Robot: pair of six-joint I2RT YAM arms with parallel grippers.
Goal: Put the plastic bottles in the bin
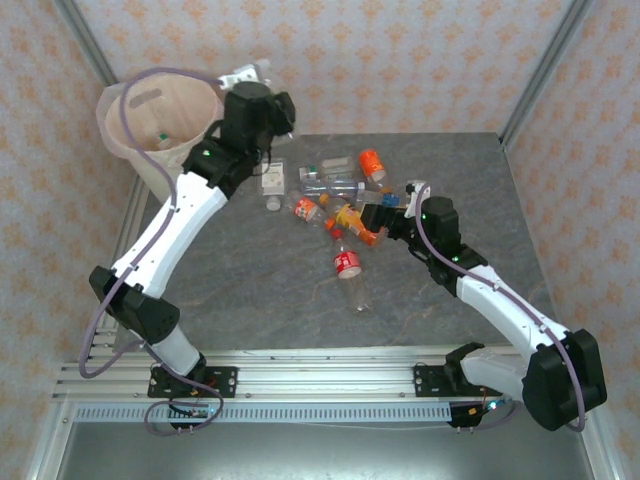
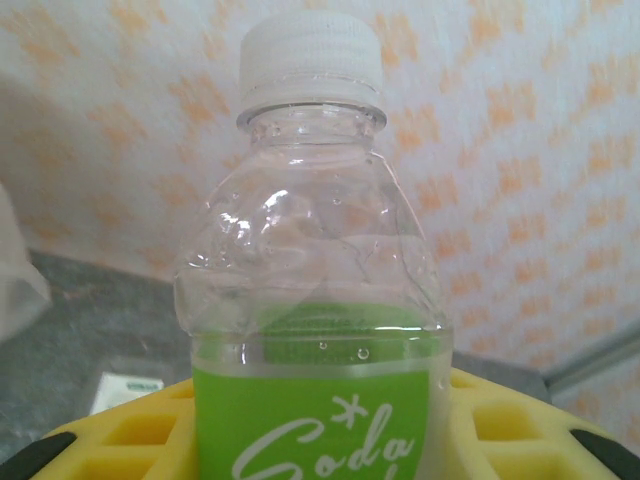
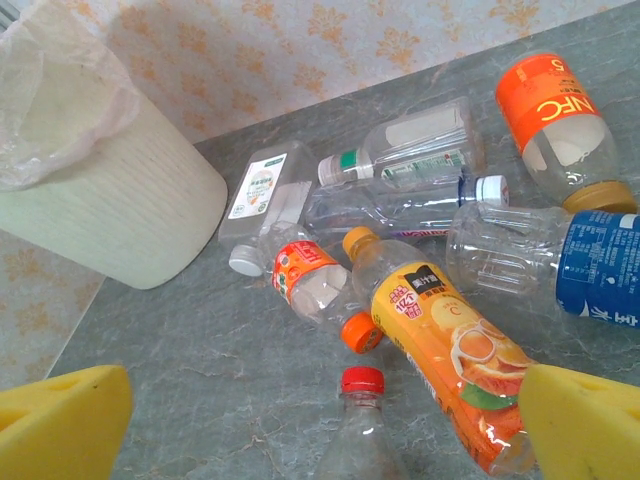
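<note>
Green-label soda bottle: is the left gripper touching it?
Touching. Left wrist view: the green-label bottle sits pressed between the left gripper's yellow pads.

Grey marbled stone-look tabletop (image 1: 250,310) here, with a pile of small clear plastic bottles (image 3: 400,210) lying on their sides, bunched toward the far middle. There's a long bottle with an orange juice label and orange cap (image 3: 440,350), a stubby orange-labelled bottle (image 3: 315,285) right beside it, a blue-labelled bottle (image 3: 600,270), and an orange NFC bottle (image 3: 553,110) at the back. A red-capped bottle (image 1: 347,264) sticks out on the near side. The big round cream-white bin with a pinkish bag liner (image 3: 120,220) stands at the far left corner.
</note>
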